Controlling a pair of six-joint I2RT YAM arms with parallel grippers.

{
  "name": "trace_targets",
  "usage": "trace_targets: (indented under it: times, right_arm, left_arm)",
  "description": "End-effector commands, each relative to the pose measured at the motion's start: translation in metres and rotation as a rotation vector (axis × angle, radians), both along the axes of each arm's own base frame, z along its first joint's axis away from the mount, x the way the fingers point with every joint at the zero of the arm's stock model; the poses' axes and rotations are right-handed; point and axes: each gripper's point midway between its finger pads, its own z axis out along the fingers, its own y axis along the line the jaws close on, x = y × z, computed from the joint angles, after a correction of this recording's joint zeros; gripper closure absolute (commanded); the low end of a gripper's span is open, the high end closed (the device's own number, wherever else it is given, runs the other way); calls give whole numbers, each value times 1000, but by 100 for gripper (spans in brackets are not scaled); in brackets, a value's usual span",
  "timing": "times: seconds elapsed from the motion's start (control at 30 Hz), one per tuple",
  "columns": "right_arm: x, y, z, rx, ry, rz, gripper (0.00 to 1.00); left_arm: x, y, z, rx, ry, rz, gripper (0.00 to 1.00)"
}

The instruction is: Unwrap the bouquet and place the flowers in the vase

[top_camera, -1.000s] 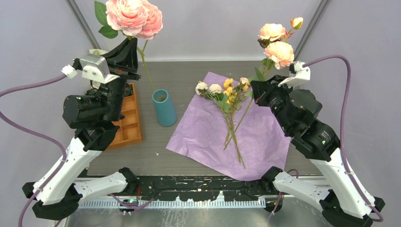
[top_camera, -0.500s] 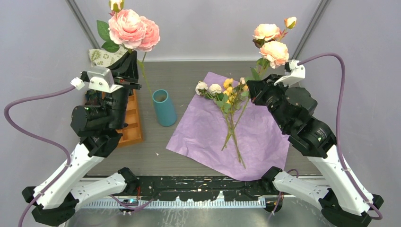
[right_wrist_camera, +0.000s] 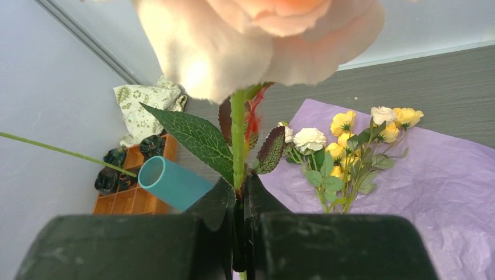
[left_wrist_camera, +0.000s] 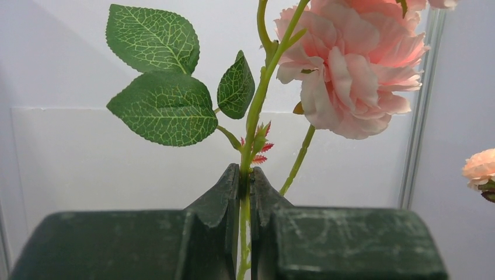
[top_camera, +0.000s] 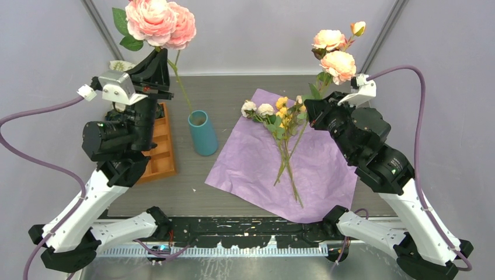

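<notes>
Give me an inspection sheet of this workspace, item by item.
Surface: grey table, partly covered by paper.
Job's things: purple paper sheet spread flat; small flowers lying on it; vase upright to its left; pink rose and peach rose held in the air.
Clutter: orange tray at left; cloth bag behind it.
Grippers: left gripper shut on the pink rose's stem; right gripper shut on the peach rose's stem.
Cables: purple cables loop outward from both wrists.
Surroundings: pale walls; nothing else seen.

Black-and-white arms [top_camera: 93,192], trailing purple cables [top_camera: 403,67]
</notes>
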Motion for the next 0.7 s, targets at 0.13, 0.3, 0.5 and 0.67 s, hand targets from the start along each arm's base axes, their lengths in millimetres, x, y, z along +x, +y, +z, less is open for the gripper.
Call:
trace_targets:
  times: [0.13, 0.3, 0.5, 0.67]
  right_arm:
    - [-1, -4, 20, 51, -64, -11, 99]
    - [-1, -4, 20, 50, -66, -14, 99]
    - [0, -4, 20, 41, -69, -14, 99]
    - [0, -4, 18, 36, -66, -14, 99]
  left_arm:
    - [14, 2, -35, -73, 55, 17, 94]
    - [28, -3, -65, -98, 124, -6, 92]
    - [48, -10, -96, -106, 233, -16, 71]
    - [62, -8, -118, -107, 316, 6, 63]
